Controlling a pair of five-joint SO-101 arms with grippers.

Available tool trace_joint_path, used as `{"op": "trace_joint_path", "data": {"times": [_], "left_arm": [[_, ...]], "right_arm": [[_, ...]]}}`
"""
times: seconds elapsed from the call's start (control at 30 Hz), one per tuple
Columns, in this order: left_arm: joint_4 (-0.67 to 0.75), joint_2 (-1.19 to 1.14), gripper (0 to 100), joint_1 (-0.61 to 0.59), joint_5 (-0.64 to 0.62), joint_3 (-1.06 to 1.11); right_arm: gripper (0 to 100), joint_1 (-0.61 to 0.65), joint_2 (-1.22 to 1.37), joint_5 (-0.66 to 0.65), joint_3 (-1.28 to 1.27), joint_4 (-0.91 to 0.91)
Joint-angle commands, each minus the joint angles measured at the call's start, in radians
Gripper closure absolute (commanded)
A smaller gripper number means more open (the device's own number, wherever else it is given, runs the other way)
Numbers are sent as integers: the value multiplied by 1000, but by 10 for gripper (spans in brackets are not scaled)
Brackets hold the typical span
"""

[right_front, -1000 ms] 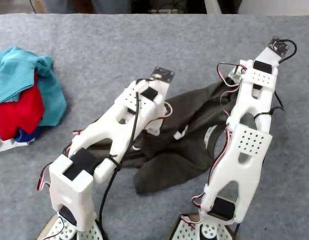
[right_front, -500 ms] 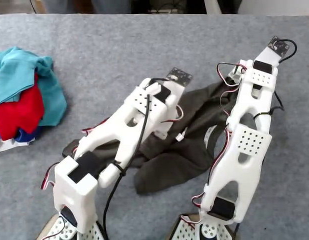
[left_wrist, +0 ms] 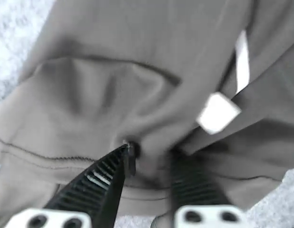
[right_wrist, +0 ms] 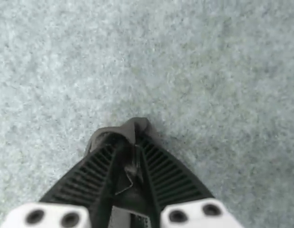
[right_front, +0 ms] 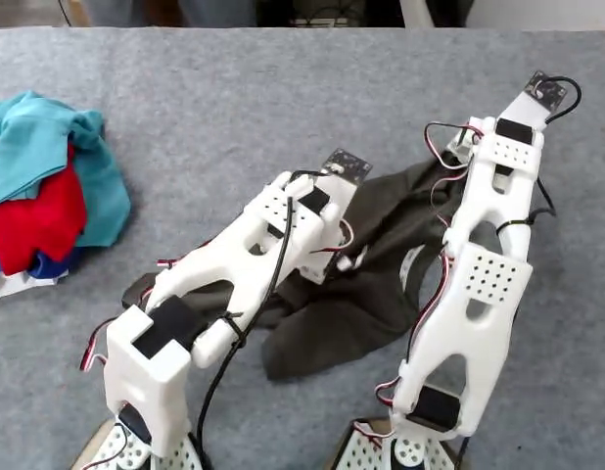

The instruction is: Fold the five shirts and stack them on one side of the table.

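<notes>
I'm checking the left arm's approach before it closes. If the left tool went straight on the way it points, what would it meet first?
The dark shirt. The left tool, open, points into a raised fold of it that seems just ahead, though depth is hard to judge.

A grey carpet (right_front: 234,88) spreads wide; beyond it, dim clutter (right_front: 322,15), perhaps cables.
</notes>
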State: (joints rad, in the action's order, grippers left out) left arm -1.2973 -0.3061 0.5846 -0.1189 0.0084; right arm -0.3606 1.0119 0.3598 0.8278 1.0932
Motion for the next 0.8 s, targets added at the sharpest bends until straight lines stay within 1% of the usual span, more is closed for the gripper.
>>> {"op": "trace_joint_path", "data": {"times": [0.0,0.1,0.2,0.3,0.4,0.57,0.67,0.77], "left_arm": [[12,9,956,-12,-2,-2],[8,17,971,-12,14,-7],[-40,17,970,-15,46,-64],[-80,9,970,-62,71,-162],[-60,6,970,-147,100,-232],[71,6,970,-297,163,-332],[219,-14,970,-367,178,-360],[353,-69,970,-412,190,-395]], "right_arm": [[985,-14,-12,11,51,-8],[985,-14,-12,11,51,-8],[985,-14,-12,11,51,-8],[985,-14,-12,11,51,-8],[985,-14,-12,11,51,-8],[985,-12,-12,11,51,-8],[985,5,-21,11,81,0],[985,31,-48,11,177,84]]}}
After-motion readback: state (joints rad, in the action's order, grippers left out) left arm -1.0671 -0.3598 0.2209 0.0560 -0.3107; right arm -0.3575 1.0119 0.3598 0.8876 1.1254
